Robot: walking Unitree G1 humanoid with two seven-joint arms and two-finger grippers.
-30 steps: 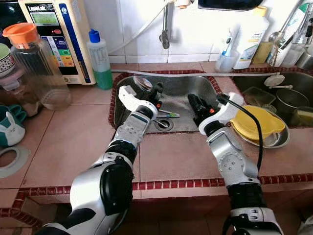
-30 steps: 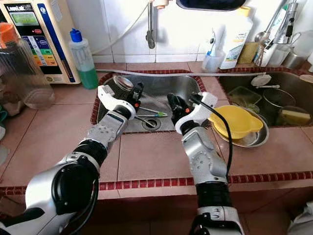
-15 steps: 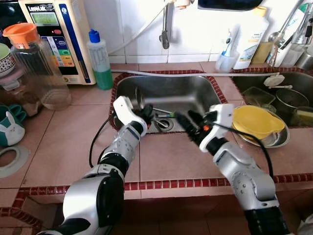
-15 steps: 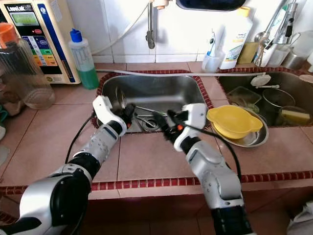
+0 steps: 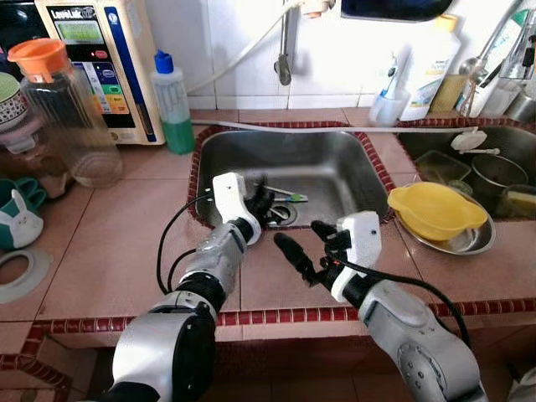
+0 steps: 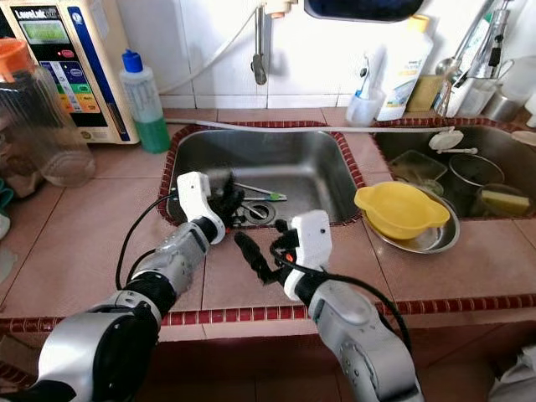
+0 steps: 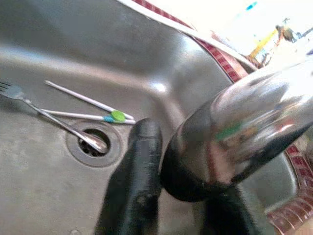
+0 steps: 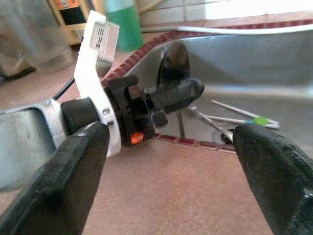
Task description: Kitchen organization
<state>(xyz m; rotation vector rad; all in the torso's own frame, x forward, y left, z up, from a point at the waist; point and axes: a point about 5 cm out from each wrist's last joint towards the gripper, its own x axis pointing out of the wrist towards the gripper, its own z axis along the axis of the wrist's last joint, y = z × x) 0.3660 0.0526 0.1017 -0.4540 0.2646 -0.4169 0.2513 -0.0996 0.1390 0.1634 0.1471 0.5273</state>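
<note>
My left gripper (image 5: 258,201) hangs at the front edge of the steel sink (image 5: 335,159), shut on a shiny steel spoon (image 7: 244,132). Its dark bowl (image 8: 172,63) stands up above the fingers in the right wrist view. My right gripper (image 5: 308,244) hovers open over the tiled counter just in front of the sink, pointing toward the left gripper with nothing between its fingers. On the sink floor beside the drain (image 7: 95,144) lie a fork (image 7: 54,120) and two white sticks with a green tag (image 7: 93,110).
A yellow bowl (image 5: 435,209) rests on a steel plate on the counter beside the right-hand basin. A green soap bottle (image 5: 172,105), a clear jar with an orange lid (image 5: 63,117) and a water purifier (image 5: 92,59) stand at the back left. The tap (image 5: 285,50) hangs over the sink.
Both arms have drawn back out of the sink toward the front edge. The left gripper brought the spoon with it. The right gripper now hovers over the counter.
</note>
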